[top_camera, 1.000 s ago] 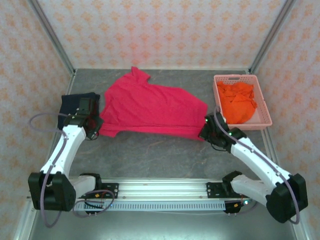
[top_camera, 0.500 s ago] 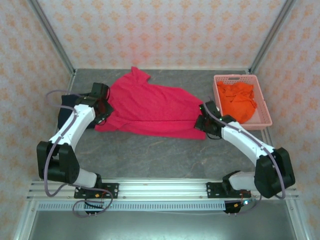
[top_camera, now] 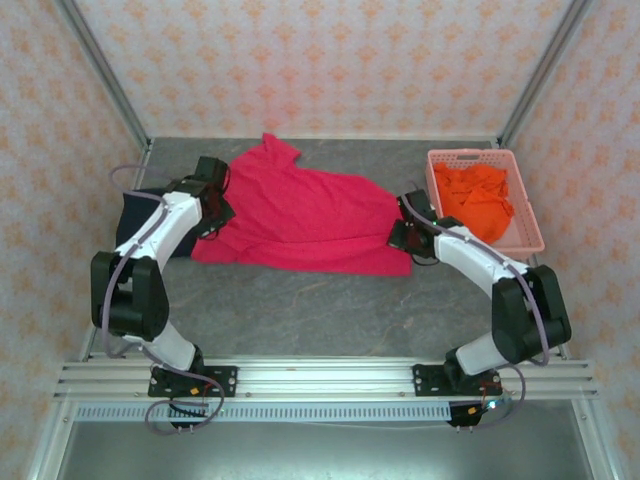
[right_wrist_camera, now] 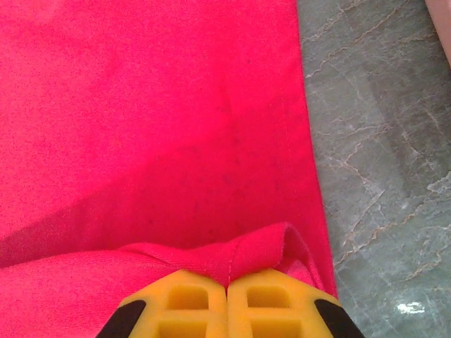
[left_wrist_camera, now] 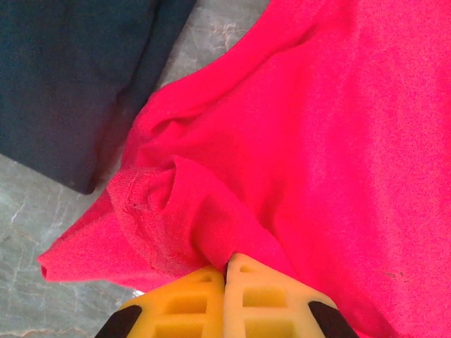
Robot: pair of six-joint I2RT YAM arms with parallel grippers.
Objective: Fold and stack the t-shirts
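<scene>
I see the crimson-pink cloth t-shirt point(top_camera: 300, 222) left of the pale pink plastic lattice basket point(top_camera: 470, 154), long axis pointing toward it, left gripper point(left_wrist_camera: 225, 271) and right gripper point(right_wrist_camera: 227, 285) pinching its ends; dark navy cloth shirt point(left_wrist_camera: 63, 70) farther left.

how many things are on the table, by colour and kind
pink shirt: 1
navy shirt: 1
orange shirt: 1
pale pink basket: 1
total: 4
</scene>
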